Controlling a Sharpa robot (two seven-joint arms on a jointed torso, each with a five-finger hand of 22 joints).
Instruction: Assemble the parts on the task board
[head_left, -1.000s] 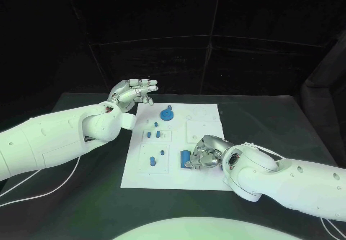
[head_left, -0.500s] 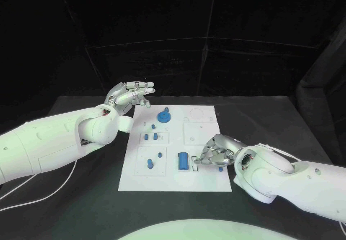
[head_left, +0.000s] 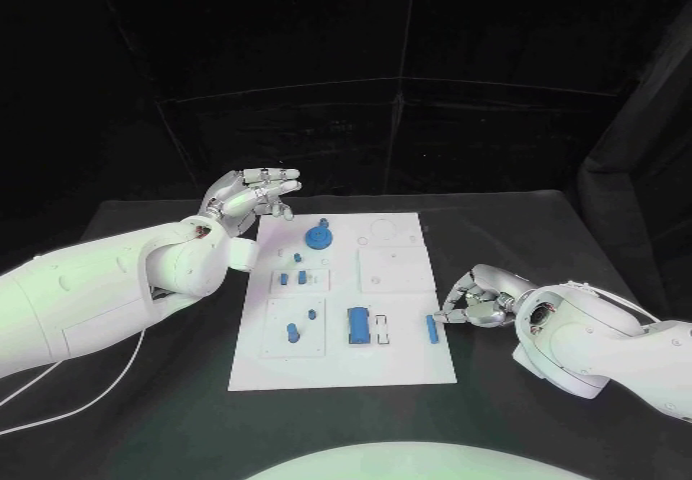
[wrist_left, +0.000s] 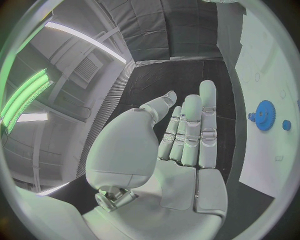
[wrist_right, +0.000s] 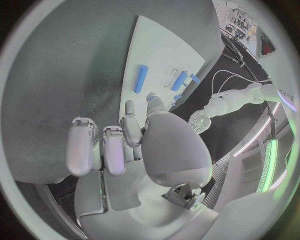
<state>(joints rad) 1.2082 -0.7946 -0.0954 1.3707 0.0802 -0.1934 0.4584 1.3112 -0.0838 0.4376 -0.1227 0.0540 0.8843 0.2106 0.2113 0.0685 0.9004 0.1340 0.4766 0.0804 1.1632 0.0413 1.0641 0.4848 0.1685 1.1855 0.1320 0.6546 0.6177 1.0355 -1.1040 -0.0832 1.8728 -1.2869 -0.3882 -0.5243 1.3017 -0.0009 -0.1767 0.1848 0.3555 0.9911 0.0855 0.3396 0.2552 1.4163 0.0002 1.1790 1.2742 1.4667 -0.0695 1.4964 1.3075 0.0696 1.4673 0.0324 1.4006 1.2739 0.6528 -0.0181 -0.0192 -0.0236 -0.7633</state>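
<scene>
The white task board lies in the middle of the black table. On it are a blue gear, several small blue pegs, a blue block and a short blue bar lying near the board's right edge. My right hand hovers just right of that bar, off the board, with loosely bent fingers holding nothing. The right wrist view shows the bar lying free on the board, beyond the fingertips. My left hand is raised beyond the board's far left corner, fingers straight and empty.
White recessed plates sit on the board's right half. Black table surrounds the board on all sides. A white cable runs along the table on the left. In the left wrist view the gear lies on the board.
My right hand has drawn away to the right from the blue block, off the board's edge, and the blue bar now lies free by that edge. The left hand stays raised.
</scene>
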